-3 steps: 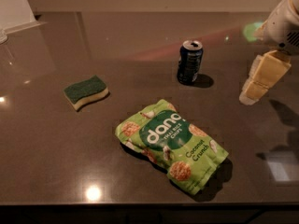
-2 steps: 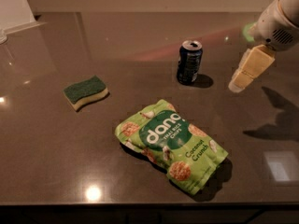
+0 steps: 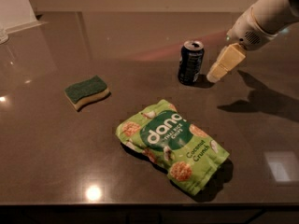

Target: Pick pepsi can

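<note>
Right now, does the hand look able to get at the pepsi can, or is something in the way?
Probably yes. The hand hangs close beside the pepsi can, with only bare table between them. The chip bag and the sponge lie well off that path.

On table (image 3: 46, 162): pepsi can (image 3: 191, 62) at chip bag's (image 3: 173, 143) 12 o'clock, sponge (image 3: 87, 91) at its 10 o'clock, gripper (image 3: 223, 65) just beside can's 3 o'clock.

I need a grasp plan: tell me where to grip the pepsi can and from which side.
Likely best: grip the pepsi can around the middle of its round side wall, coming in level from the picture's right, where the gripper hangs just beside it. The can stands upright with that side free; the chip bag lies in front, apart from it.
</note>
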`<state>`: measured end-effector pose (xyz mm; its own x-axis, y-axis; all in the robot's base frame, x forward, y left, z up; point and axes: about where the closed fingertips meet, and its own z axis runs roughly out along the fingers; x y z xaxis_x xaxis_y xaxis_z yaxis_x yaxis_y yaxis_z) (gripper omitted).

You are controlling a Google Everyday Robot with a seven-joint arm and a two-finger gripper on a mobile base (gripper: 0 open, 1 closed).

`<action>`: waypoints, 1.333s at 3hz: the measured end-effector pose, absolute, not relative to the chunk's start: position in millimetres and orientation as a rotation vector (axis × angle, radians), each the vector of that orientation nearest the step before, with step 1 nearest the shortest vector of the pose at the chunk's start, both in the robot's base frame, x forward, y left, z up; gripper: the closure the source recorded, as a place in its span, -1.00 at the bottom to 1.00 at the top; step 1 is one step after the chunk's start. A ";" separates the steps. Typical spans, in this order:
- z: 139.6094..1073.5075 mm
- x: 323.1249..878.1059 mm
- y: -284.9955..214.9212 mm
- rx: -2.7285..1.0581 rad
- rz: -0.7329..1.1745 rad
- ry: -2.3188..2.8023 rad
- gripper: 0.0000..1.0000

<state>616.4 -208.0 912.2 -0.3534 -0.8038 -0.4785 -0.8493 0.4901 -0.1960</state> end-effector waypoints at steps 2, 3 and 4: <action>892.3 662.8 -167.5 -1.314 0.252 2.155 -1.00; 889.8 668.5 -152.7 -1.305 0.308 2.130 -0.67; 891.6 664.8 -144.9 -1.301 0.353 2.110 -0.22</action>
<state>664.8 -144.9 891.6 -0.3169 -0.7055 -0.6339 -0.8734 0.4776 -0.0949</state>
